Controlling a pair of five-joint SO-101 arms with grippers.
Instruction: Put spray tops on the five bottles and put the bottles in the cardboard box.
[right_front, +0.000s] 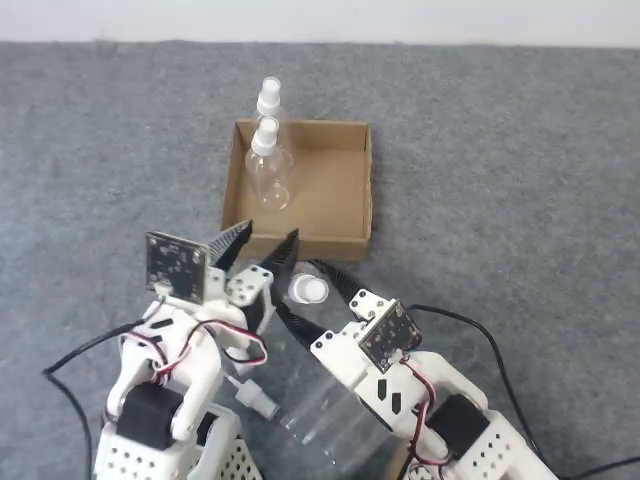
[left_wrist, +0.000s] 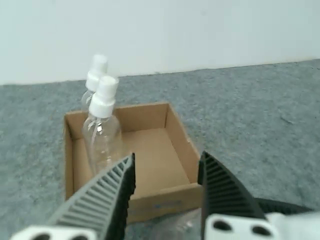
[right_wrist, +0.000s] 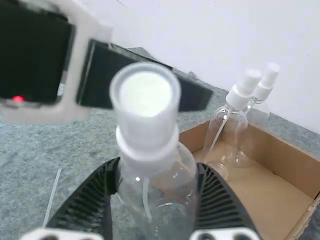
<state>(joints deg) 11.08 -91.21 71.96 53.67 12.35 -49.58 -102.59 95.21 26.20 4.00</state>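
Left gripper (right_front: 268, 240): part open, empty, over desk (right_front: 520, 150), just before cardboard box (right_front: 330, 195). Cardboard box: two capped bottles (right_front: 270, 165) upright in far left corner. Held bottle (right_wrist: 155, 175): upright, spray top on, near box front. Right gripper (right_front: 300, 288): clamped around held bottle.

no text, number or sign can be read. the front wall of the cardboard box (left_wrist: 165, 202) carries a faint bluish mark, too blurred to make out. the dark circuit board (right_front: 177, 263) on the left arm's wrist shows tiny pale specks, too small to tell as print.
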